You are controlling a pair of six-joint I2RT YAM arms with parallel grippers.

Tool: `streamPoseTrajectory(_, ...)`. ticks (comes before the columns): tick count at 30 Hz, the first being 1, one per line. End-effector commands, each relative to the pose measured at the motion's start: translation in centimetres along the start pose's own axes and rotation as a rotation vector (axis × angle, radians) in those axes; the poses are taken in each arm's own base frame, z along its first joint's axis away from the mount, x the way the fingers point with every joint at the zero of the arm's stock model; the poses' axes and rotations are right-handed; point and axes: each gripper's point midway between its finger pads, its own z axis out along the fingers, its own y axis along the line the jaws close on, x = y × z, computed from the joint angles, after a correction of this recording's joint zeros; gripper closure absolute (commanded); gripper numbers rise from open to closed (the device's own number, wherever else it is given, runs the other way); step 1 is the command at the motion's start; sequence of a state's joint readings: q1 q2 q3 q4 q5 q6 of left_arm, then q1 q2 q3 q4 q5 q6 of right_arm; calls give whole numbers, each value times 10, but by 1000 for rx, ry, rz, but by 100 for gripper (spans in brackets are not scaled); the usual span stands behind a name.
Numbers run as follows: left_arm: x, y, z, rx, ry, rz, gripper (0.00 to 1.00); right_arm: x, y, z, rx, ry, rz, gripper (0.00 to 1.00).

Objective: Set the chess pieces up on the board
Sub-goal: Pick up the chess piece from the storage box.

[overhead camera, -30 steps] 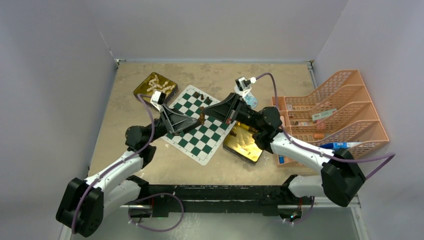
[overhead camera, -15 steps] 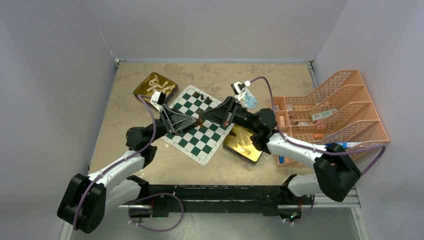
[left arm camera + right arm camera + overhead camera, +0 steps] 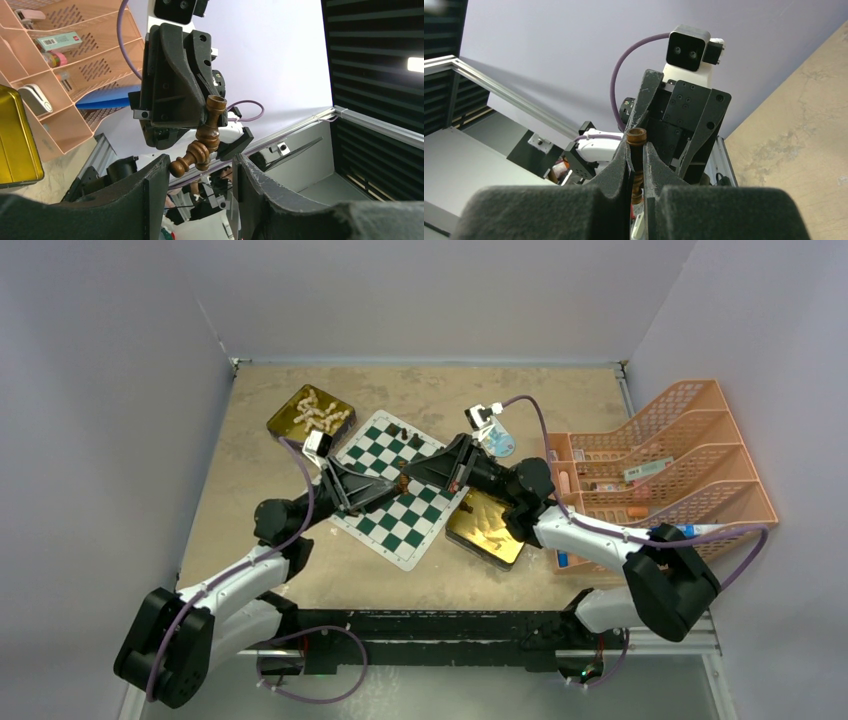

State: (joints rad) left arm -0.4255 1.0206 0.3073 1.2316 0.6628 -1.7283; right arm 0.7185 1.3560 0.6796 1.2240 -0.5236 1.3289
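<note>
Two arms meet above the green-and-white checked chessboard mat; the left end effector has narrowed. Left wrist: its jaws flank, unclamped, a dark brown turned-wood chess piece. Right wrist: the right end effector pinches it; handover likely.

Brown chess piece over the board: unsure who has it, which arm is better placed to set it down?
Right, probably: its end effector is shut on the chess piece above the board; the left end effector is open around it, not gripping.
</note>
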Motion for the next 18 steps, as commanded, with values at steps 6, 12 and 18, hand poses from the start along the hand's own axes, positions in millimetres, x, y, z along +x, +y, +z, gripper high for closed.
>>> streamPoseTrajectory(6,-3,-10,0,55,-21,38,56,-4,13,-4,-57,-14,-32,100)
streamPoseTrajectory(12,-4,-14,0,62,-24,45,63,-3,9,-6,-50,-15,-26,100)
streamPoseTrajectory(18,-4,-11,-4,26,-49,52,71,2,9,-12,-60,-10,-14,100)
